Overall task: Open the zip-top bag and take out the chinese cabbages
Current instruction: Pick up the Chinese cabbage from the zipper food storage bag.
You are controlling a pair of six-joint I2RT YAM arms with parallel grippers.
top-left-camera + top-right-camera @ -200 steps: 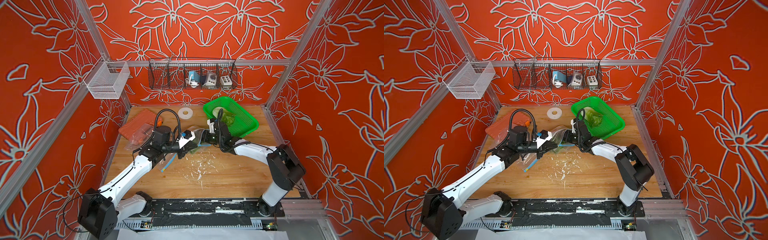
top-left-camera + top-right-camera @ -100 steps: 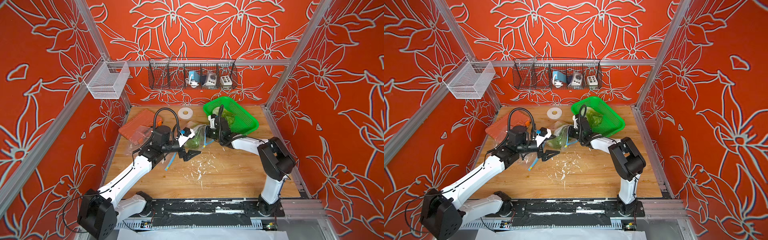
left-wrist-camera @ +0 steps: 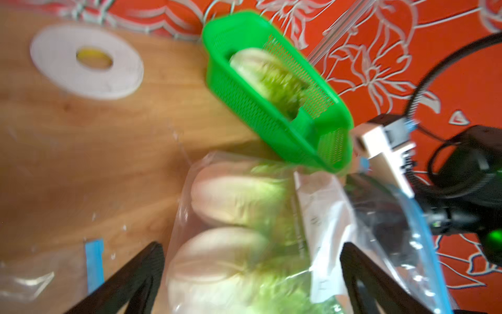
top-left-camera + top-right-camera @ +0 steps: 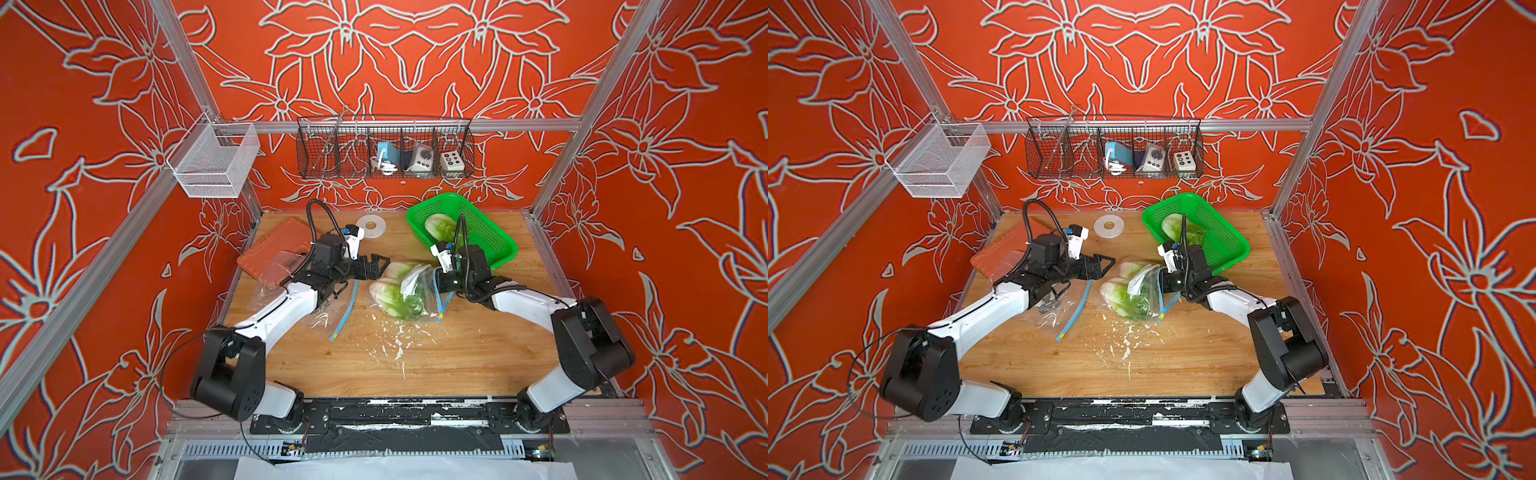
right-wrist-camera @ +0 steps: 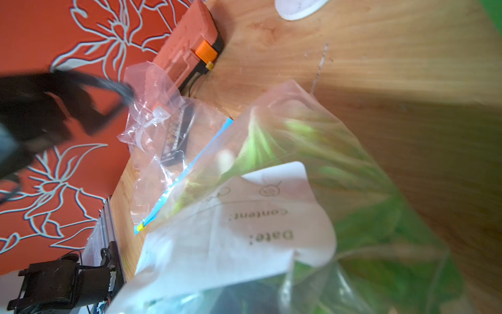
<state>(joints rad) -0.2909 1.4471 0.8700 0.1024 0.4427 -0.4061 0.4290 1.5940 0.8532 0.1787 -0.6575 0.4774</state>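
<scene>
Since a second ago the left gripper [image 4: 379,268] has let go of the clear plastic zip-top bag [image 4: 426,291], and the right gripper [image 4: 436,283] has clamped onto it. In both top views we see the left gripper's jaws spread wide and empty, just beside the bag's closed end, while the right gripper pinches the bag at its blue zip edge. Two of the white-based, green-tipped chinese cabbages [image 4: 395,301] lie inside the bag on the wooden table [image 4: 436,365]. A third cabbage [image 4: 440,226] lies in the green mesh basket [image 4: 496,257] behind the right arm. A second, empty clear bag [image 4: 332,309] lies under the left arm. In the left wrist view, which is blurred, the black fingers [image 3: 135,274] stand far apart on either side of the bagged cabbages [image 3: 233,195]. We cannot tell whether they touch the plastic. In the right wrist view the bag's white label [image 5: 244,231] and green leaves [image 5: 366,217] fill the lower middle of the frame, and we cannot make out that gripper's fingers there.
</scene>
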